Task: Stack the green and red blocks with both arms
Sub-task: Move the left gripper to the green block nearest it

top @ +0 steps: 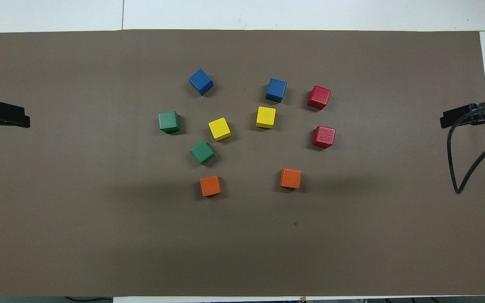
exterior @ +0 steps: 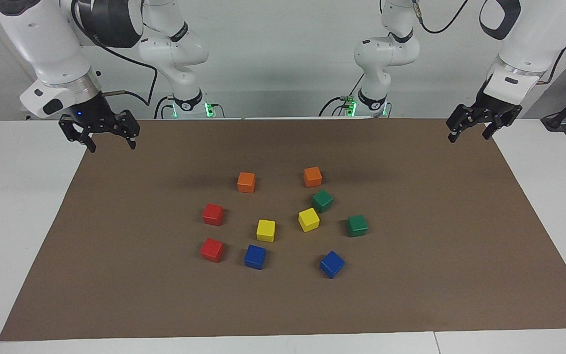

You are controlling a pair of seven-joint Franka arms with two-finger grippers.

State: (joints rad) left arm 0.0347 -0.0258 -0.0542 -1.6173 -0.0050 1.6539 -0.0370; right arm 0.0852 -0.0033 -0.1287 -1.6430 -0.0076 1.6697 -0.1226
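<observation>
Two dark green blocks lie on the brown mat toward the left arm's end: one [exterior: 322, 200] [top: 202, 152] nearer the robots, one [exterior: 356, 225] [top: 169, 122] farther. Two red blocks lie toward the right arm's end: one [exterior: 212, 214] [top: 323, 136] nearer the robots, one [exterior: 212, 250] [top: 319, 97] farther. All four stand apart, none stacked. My right gripper [exterior: 112, 146] [top: 465, 118] hangs open and empty over the mat's edge at its own end. My left gripper [exterior: 468, 137] [top: 2, 118] hangs open and empty over the mat's edge at its own end.
Two orange cubes [exterior: 246, 182] [exterior: 312, 176] lie nearest the robots. Two yellow cubes [exterior: 266, 230] [exterior: 308, 219] sit between the reds and greens. Two blue cubes [exterior: 255, 256] [exterior: 332, 264] lie farthest. The brown mat [exterior: 116, 275] covers the white table.
</observation>
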